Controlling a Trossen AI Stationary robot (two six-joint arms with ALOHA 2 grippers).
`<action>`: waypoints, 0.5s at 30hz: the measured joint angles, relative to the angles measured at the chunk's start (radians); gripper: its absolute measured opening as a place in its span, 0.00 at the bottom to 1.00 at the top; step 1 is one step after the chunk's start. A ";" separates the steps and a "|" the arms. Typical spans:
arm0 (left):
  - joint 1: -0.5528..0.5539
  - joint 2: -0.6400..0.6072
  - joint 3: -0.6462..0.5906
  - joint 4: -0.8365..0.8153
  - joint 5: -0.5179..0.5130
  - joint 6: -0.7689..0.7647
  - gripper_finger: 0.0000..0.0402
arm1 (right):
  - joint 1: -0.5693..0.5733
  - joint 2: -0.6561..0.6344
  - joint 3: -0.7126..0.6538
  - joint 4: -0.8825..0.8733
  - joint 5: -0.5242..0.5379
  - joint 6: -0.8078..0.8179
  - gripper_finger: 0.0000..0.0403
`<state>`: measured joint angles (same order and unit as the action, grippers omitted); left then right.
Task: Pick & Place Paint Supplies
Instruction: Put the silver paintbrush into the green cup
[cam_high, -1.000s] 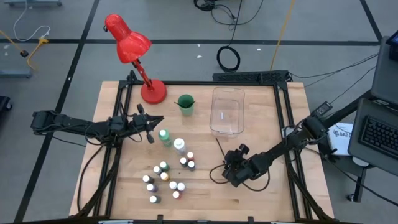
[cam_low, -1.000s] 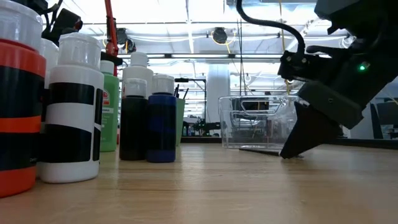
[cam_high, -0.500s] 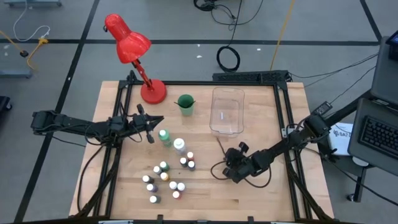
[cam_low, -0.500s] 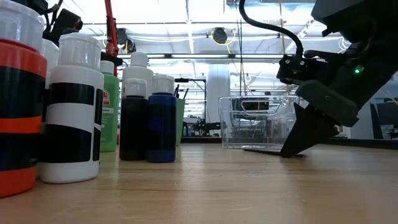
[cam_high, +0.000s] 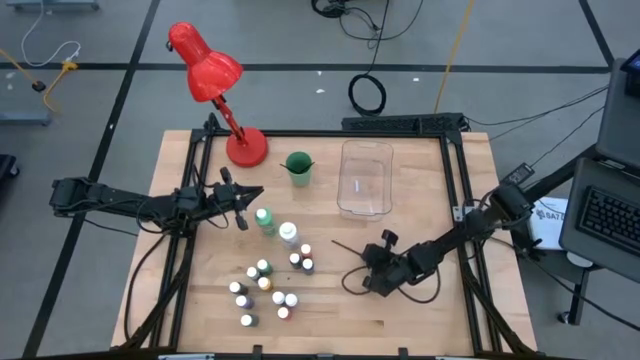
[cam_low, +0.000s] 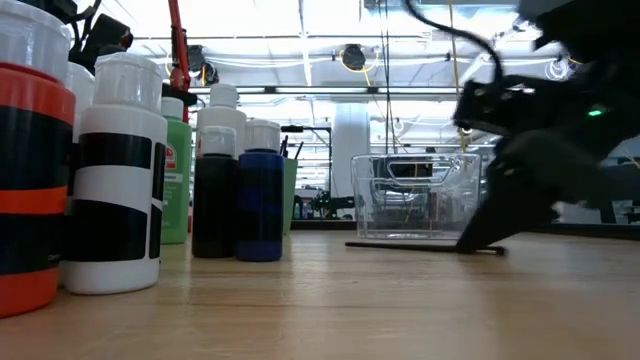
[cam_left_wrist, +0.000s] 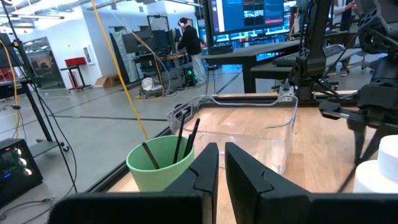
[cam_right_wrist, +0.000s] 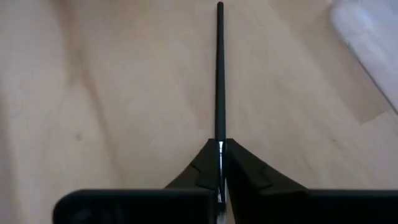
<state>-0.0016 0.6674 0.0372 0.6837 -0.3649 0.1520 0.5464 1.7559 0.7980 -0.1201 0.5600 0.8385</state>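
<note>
right hand (cam_right_wrist: 219, 163) grasping a thin, straight black brush (cam_right_wrist: 219, 74) low over the wooden table (cam_right_wrist: 112, 93); left hand (cam_left_wrist: 220, 163) clenched.

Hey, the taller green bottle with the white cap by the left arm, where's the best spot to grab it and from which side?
Probably at the cap or neck, from straight above. The tall green bottle with the white cap stands upright, and the tall white bottle sits close beside it, so a side grasp looks cramped there. The left gripper hovers nearby.

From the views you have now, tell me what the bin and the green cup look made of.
The bin: clear, glossy, probably plastic; the table and room show through its walls. The green cup: opaque, matte, likely plastic, with a thin even rim; brushes stand inside.
</note>
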 joint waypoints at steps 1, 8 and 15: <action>0.000 0.000 0.000 0.000 0.000 0.000 0.08 | 0.008 -0.020 -0.001 -0.005 -0.003 -0.012 0.01; 0.000 0.000 0.000 0.001 0.000 0.000 0.08 | 0.065 -0.171 -0.001 -0.008 0.075 -0.102 0.01; 0.000 0.007 0.001 0.062 0.147 -0.072 0.08 | 0.104 -0.305 -0.001 0.080 0.239 -0.357 0.01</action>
<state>-0.0017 0.6741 0.0378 0.7458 -0.2181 0.0803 0.6505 1.4508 0.7971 -0.0405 0.7992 0.4814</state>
